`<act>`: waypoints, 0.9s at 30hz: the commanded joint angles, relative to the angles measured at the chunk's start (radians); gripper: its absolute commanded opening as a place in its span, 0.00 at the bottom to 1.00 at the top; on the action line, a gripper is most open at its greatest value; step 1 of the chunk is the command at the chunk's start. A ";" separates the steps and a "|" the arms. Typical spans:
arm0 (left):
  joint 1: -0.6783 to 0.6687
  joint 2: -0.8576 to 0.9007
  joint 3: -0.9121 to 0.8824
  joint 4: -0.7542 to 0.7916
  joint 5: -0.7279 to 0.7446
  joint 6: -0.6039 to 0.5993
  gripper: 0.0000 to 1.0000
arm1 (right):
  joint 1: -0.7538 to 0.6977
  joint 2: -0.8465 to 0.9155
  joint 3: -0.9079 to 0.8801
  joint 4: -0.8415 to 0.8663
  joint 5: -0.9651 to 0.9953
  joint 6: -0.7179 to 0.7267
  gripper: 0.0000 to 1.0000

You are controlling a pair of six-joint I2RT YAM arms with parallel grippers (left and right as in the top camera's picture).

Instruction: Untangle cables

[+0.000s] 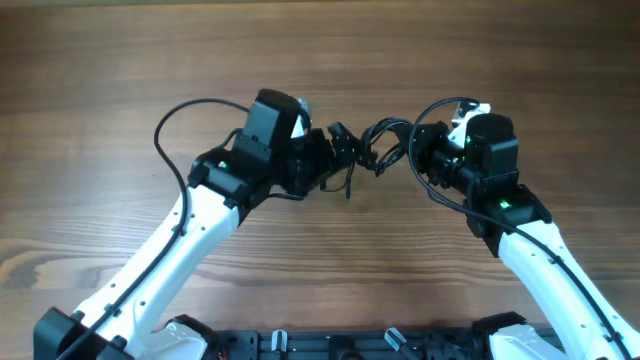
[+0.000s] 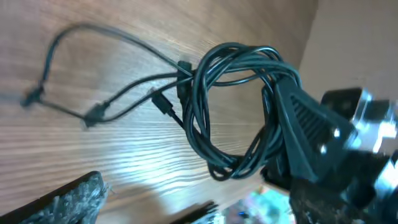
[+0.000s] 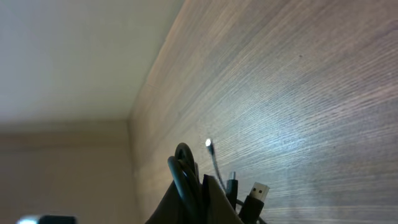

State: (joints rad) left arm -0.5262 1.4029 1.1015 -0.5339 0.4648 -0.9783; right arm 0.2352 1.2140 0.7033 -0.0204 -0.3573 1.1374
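Note:
The cables [image 1: 384, 130] are a bunch of thin black cords hanging between the two grippers above the wooden table. In the left wrist view they form a coil [image 2: 231, 112], with loose plug ends [image 2: 163, 104] trailing left onto the wood. My right gripper [image 1: 408, 155] is shut on the coil. Its fingers [image 3: 202, 199] pinch the cords at the bottom of the right wrist view, next to a USB plug [image 3: 258, 190]. My left gripper [image 1: 345, 150] is open just left of the bunch, and its fingers [image 2: 69, 198] hold nothing.
The thicker black arm wires loop out beside each arm, one [image 1: 175, 125] on the left and one [image 1: 435, 105] on the right. A black rail [image 1: 330, 345] runs along the table's near edge. The table's far edge [image 3: 158, 68] meets a pale wall.

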 commanded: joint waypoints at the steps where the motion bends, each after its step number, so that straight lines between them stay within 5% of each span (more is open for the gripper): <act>1: -0.048 0.061 0.010 0.029 -0.040 -0.331 0.94 | 0.001 0.006 0.006 0.011 0.024 0.060 0.04; 7: -0.085 0.182 0.010 0.112 -0.031 -0.526 0.71 | 0.001 0.006 0.006 0.011 0.024 0.055 0.04; 14: -0.085 0.219 0.010 0.283 0.034 -0.618 0.58 | 0.001 0.006 0.006 0.008 0.024 0.044 0.04; 18: -0.092 0.219 0.010 0.284 0.043 -0.631 0.06 | 0.001 0.006 0.006 0.008 0.016 0.043 0.04; 20: -0.097 0.219 0.010 0.284 0.042 -0.630 0.04 | 0.001 0.006 0.006 0.008 0.015 0.043 0.04; 23: -0.093 0.219 0.010 0.283 0.027 -0.438 0.04 | 0.001 0.006 0.006 0.004 0.010 -0.032 0.08; 27: -0.041 0.198 0.010 0.153 0.047 0.030 0.04 | -0.045 -0.010 0.006 -0.094 0.009 -0.279 0.61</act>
State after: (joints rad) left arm -0.6064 1.6184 1.1030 -0.2924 0.4881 -1.3273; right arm 0.2291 1.2137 0.7036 -0.0540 -0.3458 1.0409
